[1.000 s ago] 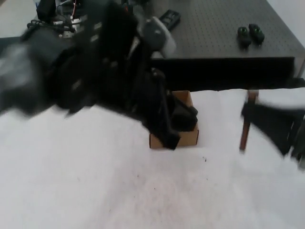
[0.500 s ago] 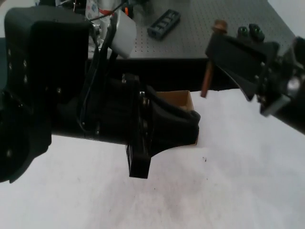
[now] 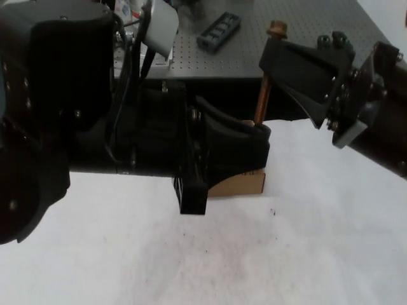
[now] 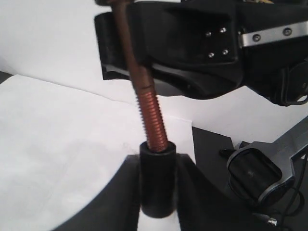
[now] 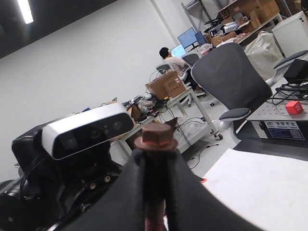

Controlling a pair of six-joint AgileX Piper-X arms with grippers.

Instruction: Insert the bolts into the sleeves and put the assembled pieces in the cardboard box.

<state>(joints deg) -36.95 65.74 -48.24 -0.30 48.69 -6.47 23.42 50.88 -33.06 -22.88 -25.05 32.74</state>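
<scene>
The left gripper (image 4: 158, 166) is closed on a black sleeve (image 4: 158, 192). It holds the sleeve upright between its two fingers with the open mouth facing up. Directly above, the right gripper (image 5: 155, 168) is clamped on a copper-coloured bolt (image 4: 147, 103), gripping the shank just under the hex head. The threaded end hangs down from its fingers. The tip of the thread meets the mouth of the sleeve and seems to have just entered it, while most of the thread stands clear above the rim. In the left wrist view the bolt leans slightly off the sleeve's axis.

Just below the left gripper, and partly hidden by it in the high view, sits the cardboard box (image 3: 245, 184). It rests on a white cloth (image 3: 318, 241) that spreads out to the sides and in front beneath both grippers. Beyond the two grippers lies a dark perforated bench top (image 3: 286, 19).

The step in hand looks like the insertion itself, at its very start: bolt and sleeve are mated at the tip, not seated. The next move probably calls for the right gripper to straighten the bolt and push it down along the sleeve's axis while the left one keeps the sleeve fixed. If the lean is not corrected, the thread could catch on the rim. Only once the bolt is seated can the assembled piece be lowered into the box underneath.
</scene>
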